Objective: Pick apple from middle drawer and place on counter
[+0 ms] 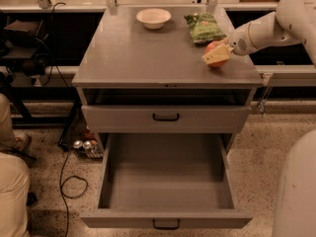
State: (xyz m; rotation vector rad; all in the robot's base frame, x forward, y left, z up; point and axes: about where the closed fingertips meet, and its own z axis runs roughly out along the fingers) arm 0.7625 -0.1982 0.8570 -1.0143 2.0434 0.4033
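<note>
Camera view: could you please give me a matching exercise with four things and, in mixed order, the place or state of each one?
1 apple
2 white bowl
3 green bag
4 middle drawer

A pulled open, nothing inside
B back middle of the counter
C by the gripper, at the counter's right edge
D back right, behind the apple

Pairs: 1-C, 2-B, 3-D, 4-A

Dim, warm light; shadow pools beneath the gripper (216, 56) near the right edge of the counter (148, 53).

Speckled floor (281, 137), blk cable (62, 174) on it, dark rack (22, 58) at L, dim warm light
</note>
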